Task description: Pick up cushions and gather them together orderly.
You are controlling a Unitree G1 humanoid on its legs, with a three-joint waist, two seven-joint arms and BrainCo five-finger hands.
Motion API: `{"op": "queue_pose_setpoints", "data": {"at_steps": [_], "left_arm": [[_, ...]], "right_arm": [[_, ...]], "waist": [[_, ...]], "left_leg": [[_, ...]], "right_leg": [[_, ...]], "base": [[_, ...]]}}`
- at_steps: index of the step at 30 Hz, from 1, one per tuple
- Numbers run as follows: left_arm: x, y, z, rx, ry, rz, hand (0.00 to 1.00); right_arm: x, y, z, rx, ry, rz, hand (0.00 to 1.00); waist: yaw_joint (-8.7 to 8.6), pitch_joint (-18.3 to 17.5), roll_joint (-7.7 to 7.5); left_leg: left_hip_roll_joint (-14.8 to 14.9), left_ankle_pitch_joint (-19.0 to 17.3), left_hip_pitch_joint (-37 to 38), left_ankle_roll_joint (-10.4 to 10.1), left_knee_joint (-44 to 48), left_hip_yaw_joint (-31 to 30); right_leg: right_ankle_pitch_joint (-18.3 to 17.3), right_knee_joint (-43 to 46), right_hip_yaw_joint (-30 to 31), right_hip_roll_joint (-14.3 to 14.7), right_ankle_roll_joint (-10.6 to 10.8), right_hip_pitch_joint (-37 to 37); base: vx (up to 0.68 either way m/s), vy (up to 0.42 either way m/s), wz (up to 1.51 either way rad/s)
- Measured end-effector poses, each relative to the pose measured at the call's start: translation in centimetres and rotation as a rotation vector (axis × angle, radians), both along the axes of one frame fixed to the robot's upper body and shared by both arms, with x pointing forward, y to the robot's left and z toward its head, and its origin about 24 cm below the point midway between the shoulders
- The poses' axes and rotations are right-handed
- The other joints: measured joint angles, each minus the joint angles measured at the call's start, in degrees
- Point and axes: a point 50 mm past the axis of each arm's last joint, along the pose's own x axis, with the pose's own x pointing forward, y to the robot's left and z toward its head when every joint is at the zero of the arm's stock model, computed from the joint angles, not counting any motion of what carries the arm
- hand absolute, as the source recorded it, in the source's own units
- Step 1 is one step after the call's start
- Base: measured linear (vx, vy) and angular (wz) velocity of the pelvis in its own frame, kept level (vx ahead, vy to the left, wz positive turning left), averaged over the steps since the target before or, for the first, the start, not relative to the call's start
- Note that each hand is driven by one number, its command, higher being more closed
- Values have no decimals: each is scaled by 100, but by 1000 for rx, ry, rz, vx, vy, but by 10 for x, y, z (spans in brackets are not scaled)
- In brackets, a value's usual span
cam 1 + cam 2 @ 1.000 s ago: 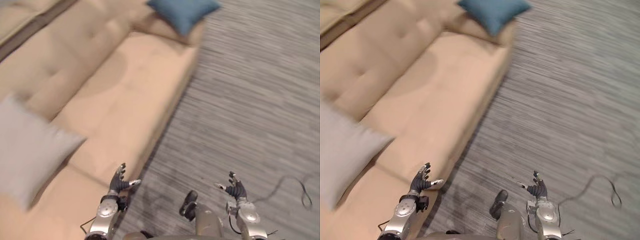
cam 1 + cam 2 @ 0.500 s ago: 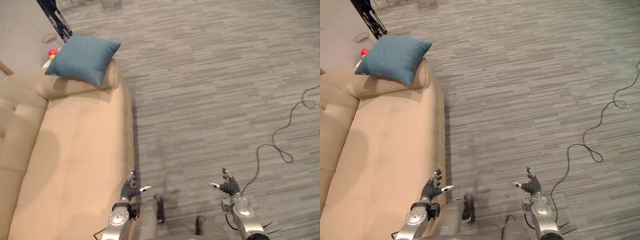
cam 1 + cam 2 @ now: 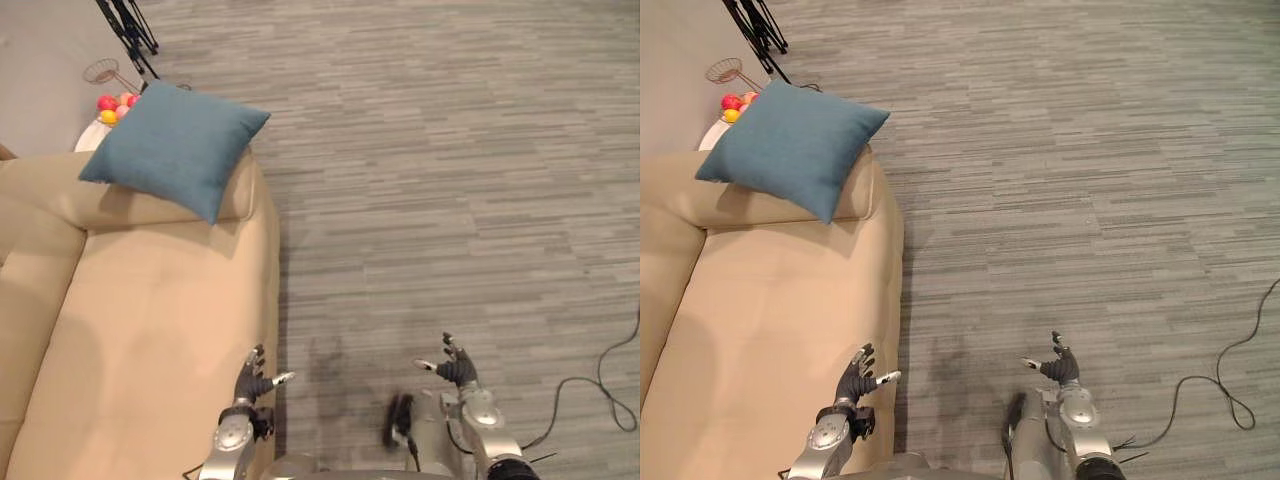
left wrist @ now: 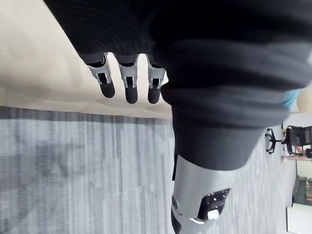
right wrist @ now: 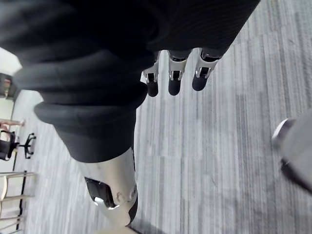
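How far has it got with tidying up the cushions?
Nothing looks gathered yet. The one blue cushion lies tilted on the armrest of the beige sofa, untouched. Nothing is in hand: the left hand and right hand are both open and empty, well short of it. Picking it up and gathering is all left.

A teal-blue cushion (image 3: 175,150) is shown in matt, finely woven cloth, set against a sofa (image 3: 150,330) upholstered in smooth beige fabric with a soft, suede-like finish. The floor (image 3: 450,180) is covered in a grey, streaked surface that looks like low-pile carpet, matt throughout. A wire basket (image 3: 98,72) of thin metal is glimpsed beyond. The left robot hand (image 3: 252,383) and right robot hand (image 3: 458,372) are finished in satin silver, seemingly metal, with dark matt fingertips (image 4: 127,95). Each wrist is wrapped in a dull, dark ribbed cover (image 5: 97,48).
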Motion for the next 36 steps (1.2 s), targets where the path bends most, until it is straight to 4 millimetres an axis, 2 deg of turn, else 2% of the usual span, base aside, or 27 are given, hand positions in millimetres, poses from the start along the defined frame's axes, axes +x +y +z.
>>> {"op": "queue_pose_setpoints", "data": {"at_steps": [2,3,4,6,7,9,11,14,15,16,17,18,19,20,21,22,23,24,25,27,28,29,30,31,33,34,36], "left_arm": [[-1,6,0,19,5,-1,0],[4,-7,-1,-15,2,-4,0],[11,-11,3,-26,-19,-6,0],[15,-16,4,-44,-29,-4,0],[17,-17,5,-49,-35,-2,0],[13,-15,3,-51,-26,9,0],[5,-11,3,-65,-24,37,0],[-4,-3,0,-60,-8,76,0],[-10,0,-3,-59,8,90,0],[-15,0,-5,-63,20,102,0],[-19,6,-7,-54,33,122,0],[-19,8,-6,-53,31,128,0],[-19,8,-6,-64,27,153,0],[-20,7,-7,-71,32,163,0],[-23,5,-9,-81,44,167,0],[-27,6,-11,-78,53,170,0],[-28,8,-11,-71,55,172,0],[-28,12,-10,-57,55,171,0],[-29,15,-11,-49,60,175,0],[-32,16,-14,-41,76,188,0],[-31,18,-14,-36,76,201,0],[-27,17,-13,-38,70,198,0],[-24,16,-12,-39,66,194,0],[-19,14,-12,-37,63,181,0],[-15,12,-12,-33,61,177,0],[-14,10,-14,-32,71,177,0],[-15,4,-15,-50,72,178,0]], "right_arm": [[-14,-1,-7,2,37,-9,0],[-11,-8,-4,-21,39,-11,0],[-5,-12,0,-28,20,-20,0],[-2,-10,3,-26,6,-14,0],[0,-10,4,-16,-3,-25,0],[4,-9,6,-7,-17,-29,0],[8,-9,8,-7,-33,-26,0],[9,-13,5,-13,-11,-40,0],[6,-14,1,-13,10,-47,0],[4,-15,0,-15,19,-52,0],[4,-11,-1,-3,22,-55,0],[5,-8,-1,2,19,-45,0],[6,-6,-1,9,14,-41,0],[7,-5,-1,10,13,-41,0],[6,-6,-2,11,21,-42,0],[3,-5,-5,15,33,-42,0],[1,-4,-6,18,39,-41,0],[-1,-3,-8,21,48,-40,0],[-4,-3,-9,22,56,-39,0],[-6,-2,-10,22,55,-36,0],[-8,-3,-10,19,54,-38,0],[-12,-5,-11,17,60,-41,0],[-13,-5,-12,17,62,-42,0],[-21,-7,-15,19,83,-55,0],[-31,-9,-20,24,109,-76,0],[-39,-8,-24,37,128,-94,0],[-39,-8,-24,55,122,-115,0]], "waist": [[-61,-162,-276],[-88,-160,88],[-155,-156,104],[-108,-82,127],[-34,60,145],[120,115,27],[225,149,-34],[357,140,-10],[352,137,-4],[355,92,69],[391,44,-37],[381,6,-147],[380,-3,-212],[388,0,-234],[420,-3,-229],[398,-8,-246],[372,-13,-263],[346,-15,-265],[355,-28,-271],[355,-47,-258],[339,-71,-235],[308,-107,-207],[294,-106,-205],[216,-109,-210],[149,-126,-252],[156,-106,-328],[213,-181,-205]], "left_leg": [[-26,-150,294,-258,264,-217],[293,-81,234,-379,660,-341],[434,613,-201,-431,1564,-384],[798,1734,-944,-388,3177,-220],[1320,1295,-1495,49,4539,203],[1463,936,-2049,141,5085,571],[1339,723,-2698,225,4569,831],[975,643,-3274,195,2837,1204],[768,776,-3328,62,1782,1513],[627,1468,-3275,170,661,1995],[452,1629,-3159,1001,580,2176],[334,1549,-3175,1016,585,2230],[243,1231,-3199,1317,780,2165],[192,1086,-3177,1361,916,2098],[76,806,-2981,1341,1068,1971],[-85,609,-2698,1316,1079,1723],[-174,532,-2545,1319,1049,1584],[-313,423,-2242,1323,1024,1237],[-401,424,-2001,1323,953,984],[-495,424,-1715,1323,854,534],[-530,424,-1625,1320,782,137],[-552,424,-1622,1318,731,-378],[-561,424,-1622,1317,732,-552],[-599,403,-1605,1176,767,-1036],[-644,217,-1538,743,898,-1534],[-657,-4,-1543,379,1190,-1811],[-376,68,-1668,38,1321,-1693]], "right_leg": [[1403,-256,399,4,-333,34],[1020,473,143,193,-466,-121],[456,848,32,161,-482,-73],[132,608,-75,254,-506,515],[-17,263,-186,392,-525,1219],[-122,-172,-136,422,-533,1909],[-187,-714,-125,416,-449,2491],[-350,-1134,-221,340,-208,3070],[-447,-1275,-375,288,-41,3360],[-593,-1371,-525,329,133,3595],[-744,-1366,-644,229,296,3775],[-768,-1321,-744,130,342,3777],[-913,-923,-889,-20,583,3747],[-1014,-564,-910,-138,745,3709],[-1125,616,-887,-443,925,3501],[-850,2097,-742,-756,1155,3113],[-781,2792,-608,-873,1200,2920],[-974,3812,-367,-917,992,2591],[-1201,4029,-276,-926,787,2378],[-1433,3535,-250,-875,456,2013],[-1570,2914,16,-656,402,1778],[-1567,2151,730,-247,421,1424],[-1545,1893,1061,-92,457,1342],[-1412,1284,1811,157,666,1226],[-896,421,2283,234,682,1317],[-20,175,2156,124,595,1445],[-70,107,1619,102,494,1600]], "base": [[795,-245,46],[740,-239,52],[702,-222,36],[741,-256,33],[768,-261,14],[569,-128,0],[524,-24,0],[504,62,16],[659,145,55],[704,170,73],[620,149,71],[602,145,82],[458,120,72],[567,182,85],[561,201,89],[564,195,99],[535,119,128],[504,36,137],[570,-2,137],[455,-50,126],[440,-146,181],[360,-164,163],[426,-230,197],[284,-199,193],[321,-289,216],[379,-409,191],[270,-310,145]]}}
